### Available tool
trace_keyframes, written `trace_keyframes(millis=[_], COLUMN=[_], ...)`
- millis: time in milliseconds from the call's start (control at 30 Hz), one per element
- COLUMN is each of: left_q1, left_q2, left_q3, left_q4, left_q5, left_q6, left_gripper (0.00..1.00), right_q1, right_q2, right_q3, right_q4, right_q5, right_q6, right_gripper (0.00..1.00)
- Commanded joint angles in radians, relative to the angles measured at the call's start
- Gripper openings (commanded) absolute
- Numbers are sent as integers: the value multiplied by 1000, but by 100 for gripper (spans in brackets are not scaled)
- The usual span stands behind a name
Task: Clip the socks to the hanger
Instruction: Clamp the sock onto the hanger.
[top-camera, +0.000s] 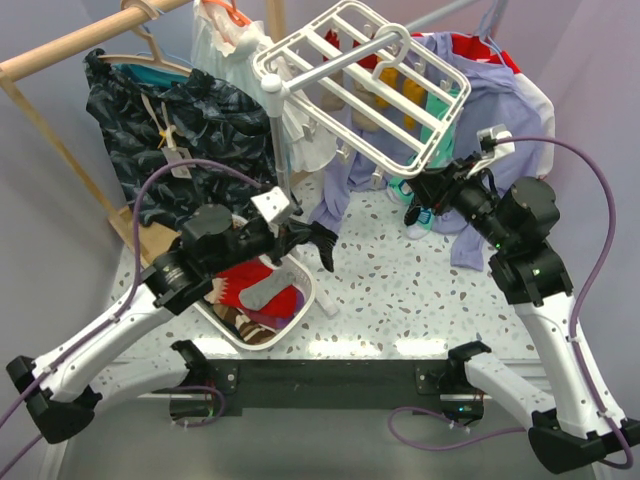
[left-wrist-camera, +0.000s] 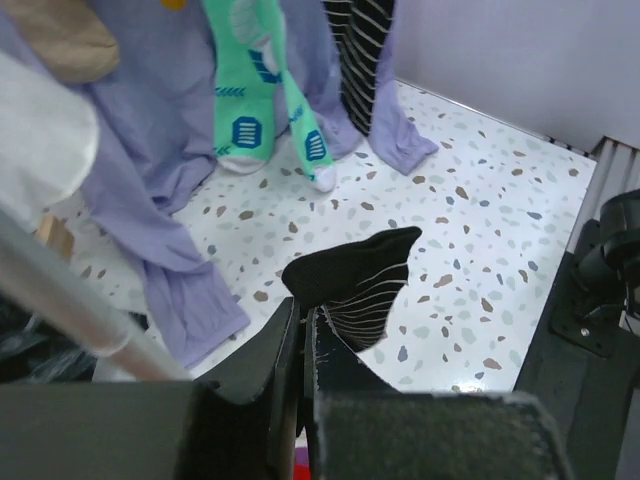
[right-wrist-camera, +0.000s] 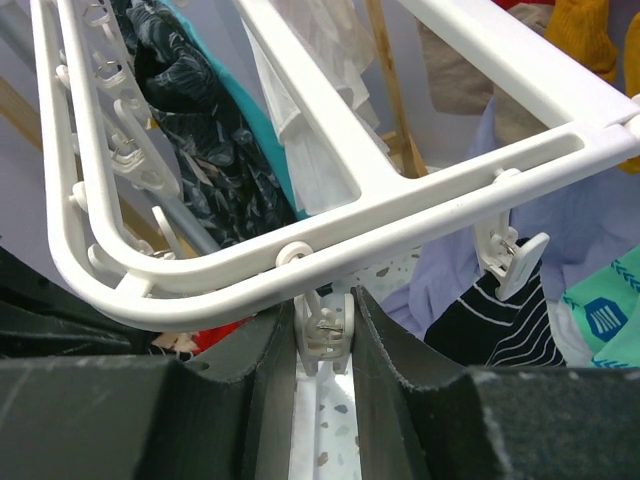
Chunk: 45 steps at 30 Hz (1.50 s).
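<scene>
Left gripper (left-wrist-camera: 303, 318) fingers are clamped on one black sock (left-wrist-camera: 350, 275), held over the table (left-wrist-camera: 490, 230). Right gripper (right-wrist-camera: 325, 300) fingers pinch one clip (right-wrist-camera: 322, 342) under the single hanger (right-wrist-camera: 400, 215). A second clip (right-wrist-camera: 505, 255) hangs beside it. Beyond hang two teal socks (left-wrist-camera: 245, 90).

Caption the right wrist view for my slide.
Right gripper, jaws closed on a white clip hanging under the hanger frame.

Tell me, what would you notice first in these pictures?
The big white hanger frame hangs above the speckled table, with the right pincer squeezing a little white clip on its edge. The left pincer holds up a black striped sock, and bright teal socks hang beyond it.
</scene>
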<state>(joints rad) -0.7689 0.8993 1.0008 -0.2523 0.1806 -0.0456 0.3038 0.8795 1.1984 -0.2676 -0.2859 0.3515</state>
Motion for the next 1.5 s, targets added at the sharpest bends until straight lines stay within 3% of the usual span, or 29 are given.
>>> trace_keyframes(millis=[0,333,767,1467], left_q1=[-85,-167,-216,-216], left_q2=[94,289,386,424], left_q3=[106,170,174,190], left_q4=[140,383,579,670], left_q5=[17,-75,-227,-260], left_q6=[87,4,-54,-131], left_gripper=[0,0,0,0], right_q1=[-3,-3,-2,-2], right_q2=[6,9,9,4], right_q3=[13,7,-14,-39], right_q4=[56,65,103,119], right_q5=[-65,-96,-150,-185], right_q6=[14,10,30,30], right_gripper=[15,15,13,13])
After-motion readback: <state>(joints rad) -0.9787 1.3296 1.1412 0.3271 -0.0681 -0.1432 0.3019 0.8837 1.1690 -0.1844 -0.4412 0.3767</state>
